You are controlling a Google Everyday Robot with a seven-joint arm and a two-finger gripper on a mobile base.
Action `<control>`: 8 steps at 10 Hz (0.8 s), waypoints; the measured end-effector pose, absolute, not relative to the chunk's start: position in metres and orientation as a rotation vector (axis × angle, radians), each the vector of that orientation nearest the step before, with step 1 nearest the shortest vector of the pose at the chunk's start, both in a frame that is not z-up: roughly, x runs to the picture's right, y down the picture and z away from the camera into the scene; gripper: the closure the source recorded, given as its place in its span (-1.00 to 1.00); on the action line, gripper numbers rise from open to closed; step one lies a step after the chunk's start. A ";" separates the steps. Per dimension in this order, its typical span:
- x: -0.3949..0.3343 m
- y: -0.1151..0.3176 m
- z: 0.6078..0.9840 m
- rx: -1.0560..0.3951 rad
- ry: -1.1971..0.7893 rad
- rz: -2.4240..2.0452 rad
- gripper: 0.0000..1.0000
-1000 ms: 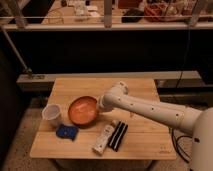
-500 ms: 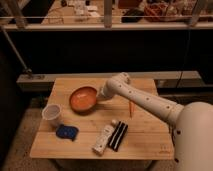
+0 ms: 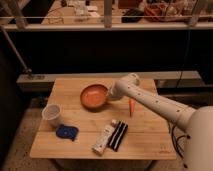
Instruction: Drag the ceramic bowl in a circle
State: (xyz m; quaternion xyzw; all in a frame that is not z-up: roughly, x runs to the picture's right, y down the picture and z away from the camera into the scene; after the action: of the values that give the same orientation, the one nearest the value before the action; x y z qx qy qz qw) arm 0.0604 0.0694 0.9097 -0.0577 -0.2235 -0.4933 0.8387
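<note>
In the camera view, a wooden table (image 3: pixel 145 140) stands on a speckled floor, in front of a dark wall. The ceramic bowl (image 3: pixel 93 96), orange-red and shallow, sits upright on the far half of the table, a little left of its middle. The white arm (image 3: pixel 160 104) comes in from the lower right corner and reaches across the table toward the bowl. The gripper (image 3: pixel 112 94) is at the right rim of the bowl and seems to touch it there. Whether it is clamped on the rim, or only pressed against it, I cannot tell.

Left of the bowl and nearer to me, a white cup (image 3: pixel 51 113) stands upright, well apart from the bowl. Just in front of the cup lies a small blue object (image 3: pixel 66 132). Near the front middle of the table a white packet (image 3: pixel 103 138) lies slanted, and a black object (image 3: pixel 118 136) lies just beside it on the right. A small orange stick-like thing (image 3: pixel 131 106) lies under the arm, to the right of the bowl and apart from it.
</note>
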 end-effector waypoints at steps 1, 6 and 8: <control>0.075 0.080 0.902 -0.140 -0.451 -1.022 0.85; 0.079 0.127 0.865 -0.131 -0.480 -1.088 0.85; 0.054 0.134 0.859 -0.098 -0.532 -1.173 0.85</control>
State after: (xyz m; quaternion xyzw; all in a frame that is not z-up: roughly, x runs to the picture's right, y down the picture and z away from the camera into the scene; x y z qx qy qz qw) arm 0.0536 0.1341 0.8586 -0.0457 -0.2479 -0.5464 0.7987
